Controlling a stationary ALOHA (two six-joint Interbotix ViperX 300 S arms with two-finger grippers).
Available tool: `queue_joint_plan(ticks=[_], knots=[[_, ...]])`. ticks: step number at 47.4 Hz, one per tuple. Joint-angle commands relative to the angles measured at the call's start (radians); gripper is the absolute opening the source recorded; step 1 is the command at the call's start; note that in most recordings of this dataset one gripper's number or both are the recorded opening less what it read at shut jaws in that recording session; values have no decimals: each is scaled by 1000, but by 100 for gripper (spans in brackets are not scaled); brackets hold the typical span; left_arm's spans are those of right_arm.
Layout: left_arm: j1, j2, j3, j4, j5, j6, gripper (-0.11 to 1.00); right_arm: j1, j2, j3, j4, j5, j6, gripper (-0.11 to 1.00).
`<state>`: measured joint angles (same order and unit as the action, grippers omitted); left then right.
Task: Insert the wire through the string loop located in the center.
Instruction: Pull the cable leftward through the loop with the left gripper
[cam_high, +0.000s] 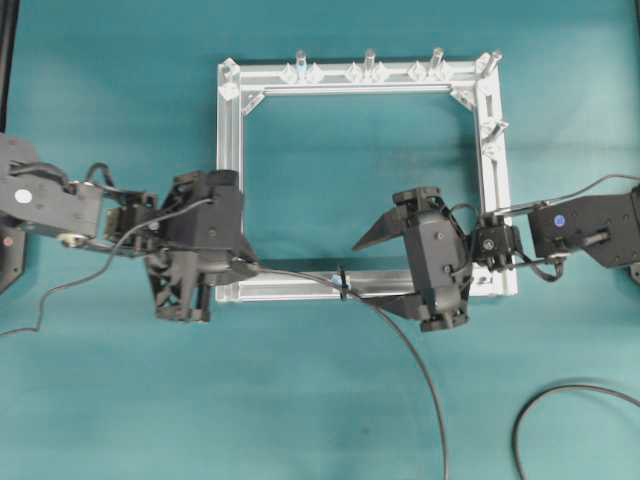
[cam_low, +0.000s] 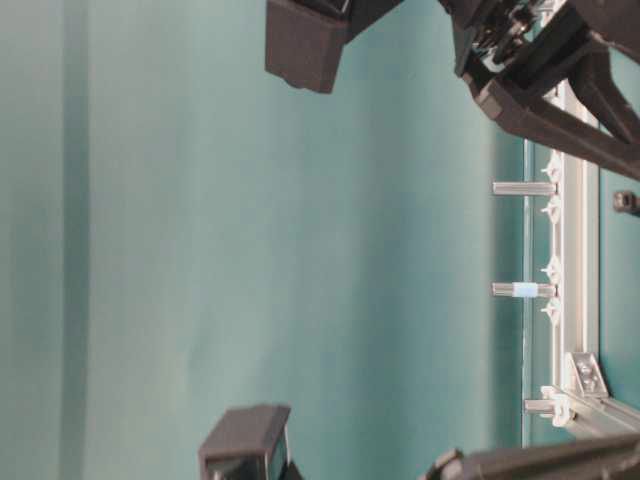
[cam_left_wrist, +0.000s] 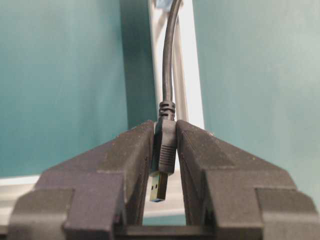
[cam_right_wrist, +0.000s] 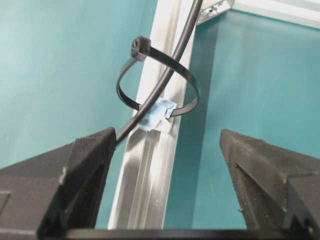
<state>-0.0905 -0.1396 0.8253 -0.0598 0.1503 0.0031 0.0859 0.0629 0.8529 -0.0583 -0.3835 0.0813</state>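
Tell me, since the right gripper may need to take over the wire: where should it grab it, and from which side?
Probably the bare stretch of wire just past the zip-tie loop, approached along the frame bar with open jaws straddling it. That stretch is thin and free, while the left gripper covers the plug.

Left arm: reached in from the left edge, wrist angled steeply downward.
Left gripper (cam_left_wrist: 165, 165): jaws clamped on the plug (cam_left_wrist: 164, 150).
Right arm: extended from the right edge.
Right gripper (cam_right_wrist: 167, 165): jaws spread wide, apparently holding nothing.
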Motion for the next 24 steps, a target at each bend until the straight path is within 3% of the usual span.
queue_joint_plan(ticks=[1,24], knots=[[3,-44,14,2,0,-20,19,-2,-26,-5,-2,-5,3,84],[3,-155,120,-3,2,-49,16,0,-29,5,-2,-3,2,84]])
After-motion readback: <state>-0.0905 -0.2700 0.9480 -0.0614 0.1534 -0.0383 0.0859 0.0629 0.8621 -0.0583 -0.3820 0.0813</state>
